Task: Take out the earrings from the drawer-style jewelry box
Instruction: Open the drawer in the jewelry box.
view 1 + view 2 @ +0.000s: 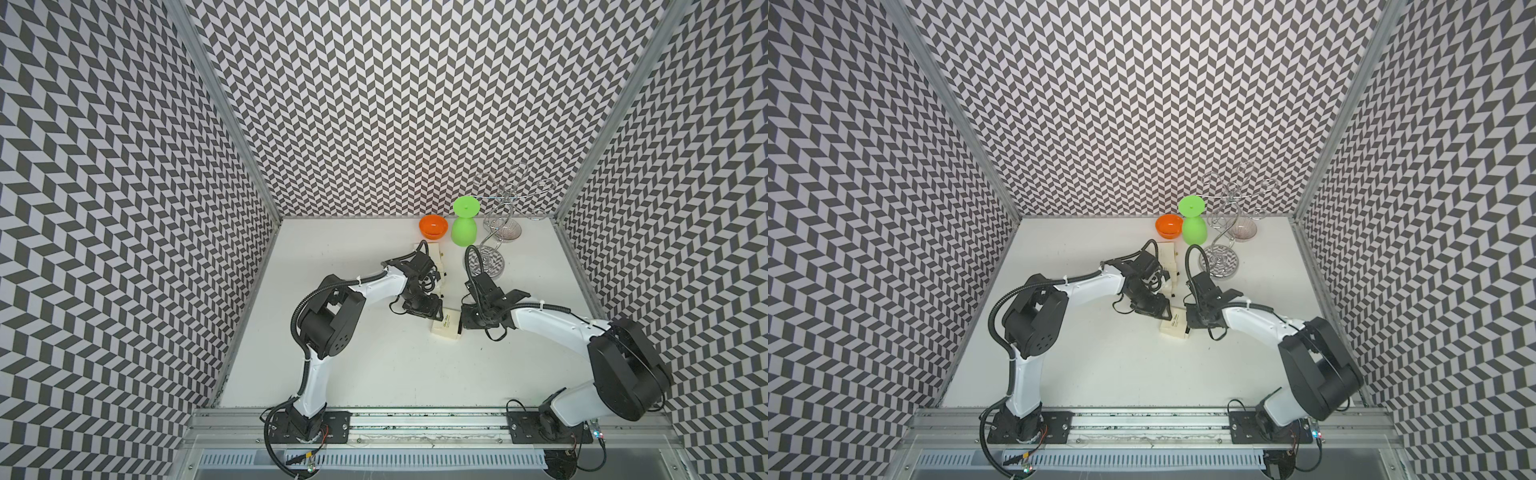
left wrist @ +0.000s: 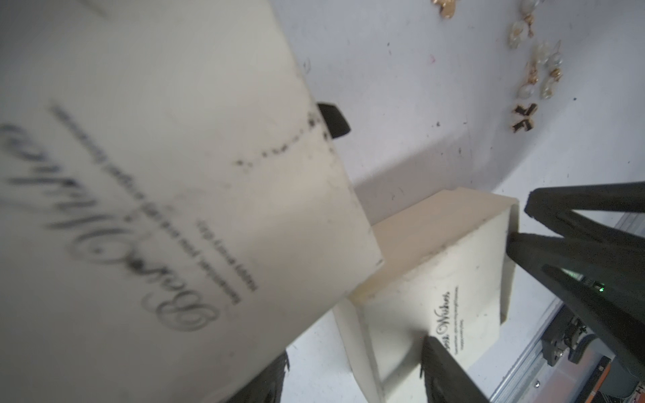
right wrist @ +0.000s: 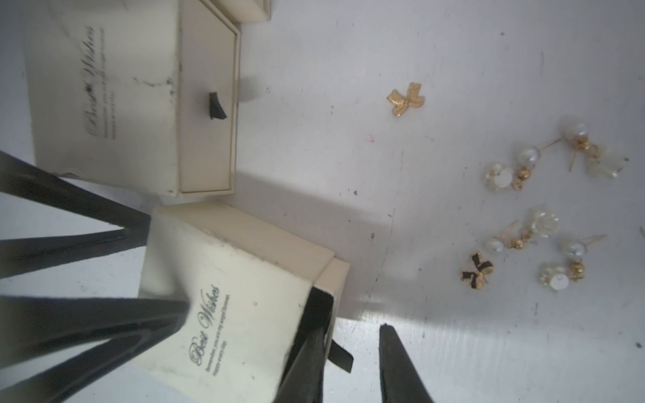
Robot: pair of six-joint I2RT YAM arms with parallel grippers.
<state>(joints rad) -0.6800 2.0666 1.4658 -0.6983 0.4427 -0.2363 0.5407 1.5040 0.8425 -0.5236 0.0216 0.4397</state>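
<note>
A cream drawer-style jewelry box (image 1: pixel 446 330) (image 3: pixel 227 296) sits mid-table between both arms. My left gripper (image 2: pixel 352 349) (image 1: pixel 433 318) is part open at its end, one finger on the printed top, the other under it. The drawer (image 3: pixel 340 272) pokes out slightly, and what is inside it is hidden. My right gripper (image 3: pixel 349 314) (image 1: pixel 461 328) is open at the drawer front, and the black ribbon tab (image 3: pixel 340 356) hangs between its fingers, beside one of them. Several earrings (image 3: pixel 523 209) (image 2: pixel 537 69), pearl, gold and bow-shaped, lie loose on the table beyond the box.
A second cream box (image 1: pixel 436 255) (image 3: pixel 104 97), its drawer shut, lies under my left wrist. At the back stand an orange bowl (image 1: pixel 433 226), a green vase (image 1: pixel 465 226) and a tall silver wire stand (image 1: pixel 498 232). Patterned walls enclose three sides.
</note>
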